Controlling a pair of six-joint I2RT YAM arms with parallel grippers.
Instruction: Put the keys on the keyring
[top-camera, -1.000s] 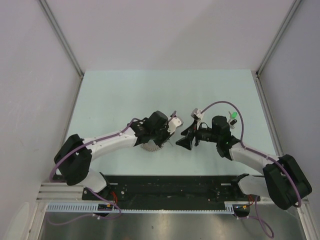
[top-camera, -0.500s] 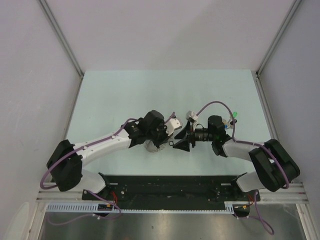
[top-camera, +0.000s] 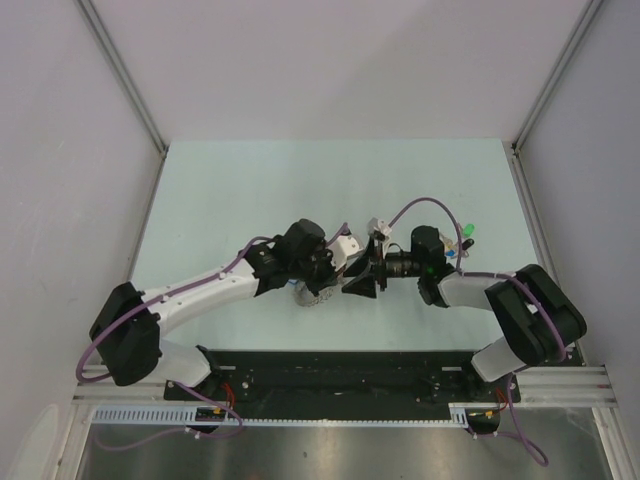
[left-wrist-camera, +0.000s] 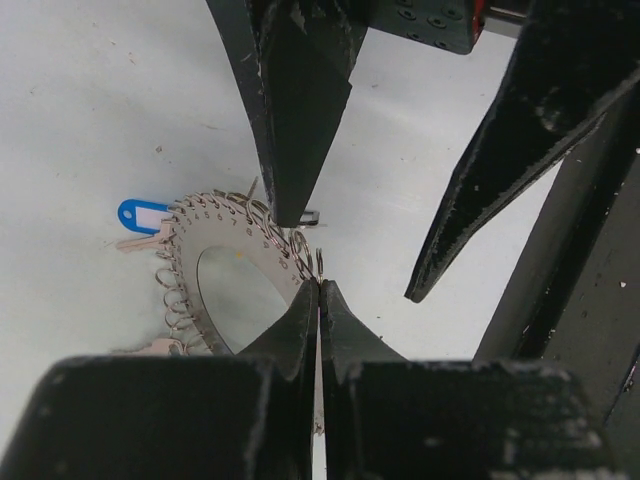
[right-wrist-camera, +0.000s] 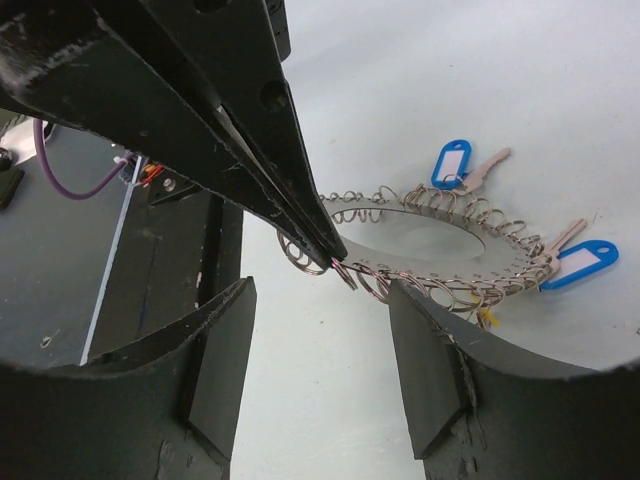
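1 keyring (left-wrist-camera: 215, 238), rim pinched in left gripper's (left-wrist-camera: 318, 290) closed tips. Right gripper (right-wrist-camera: 320, 300) half open, straddling that pinch, holding nothing. 2 blue-tagged keys (right-wrist-camera: 452, 165) at ring's far rim, 1 green key (top-camera: 465, 233) just beyond right wrist.

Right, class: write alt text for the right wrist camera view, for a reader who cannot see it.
The left pincer pinches a wire loop on the rim of the keyring, a flat metal ring edged with small loops. The right pincer stands open around that spot; two blue-tagged keys sit at the ring's far edge.
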